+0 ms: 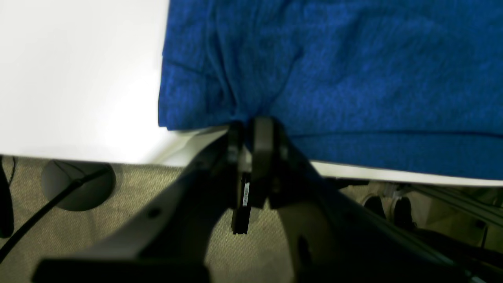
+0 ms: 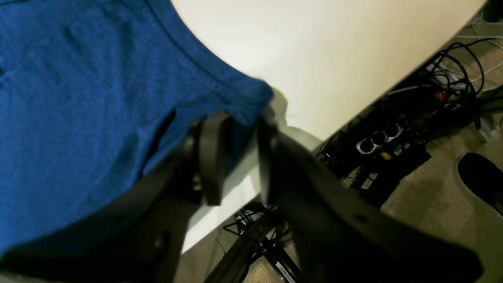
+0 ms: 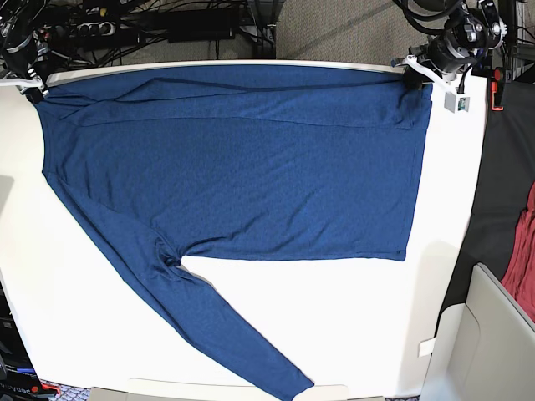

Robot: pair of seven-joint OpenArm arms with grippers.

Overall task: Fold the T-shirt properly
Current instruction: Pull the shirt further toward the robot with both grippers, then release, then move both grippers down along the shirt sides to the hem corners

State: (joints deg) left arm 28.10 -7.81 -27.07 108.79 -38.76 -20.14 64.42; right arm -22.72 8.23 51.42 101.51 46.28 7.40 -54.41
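The dark blue long-sleeved T-shirt (image 3: 242, 159) lies spread flat on the white table (image 3: 334, 334), one sleeve running to the near edge. At the far right corner my left gripper (image 3: 411, 77) holds the hem. In the left wrist view its jaws (image 1: 247, 122) stand almost together, and the T-shirt (image 1: 353, 78) puckers into them. My right gripper (image 3: 32, 90) is at the far left corner. In the right wrist view its fingers (image 2: 214, 153) stand apart, and the T-shirt (image 2: 78, 98) ends in a corner lying loose over the gap of that gripper (image 2: 239, 118).
A reddish-maroon cloth (image 3: 522, 251) hangs past the table's right edge, above a pale box (image 3: 493, 334). Cables and a power strip (image 2: 377, 141) lie on the carpet beyond the far edge. A round stand base (image 1: 78, 184) sits on the floor.
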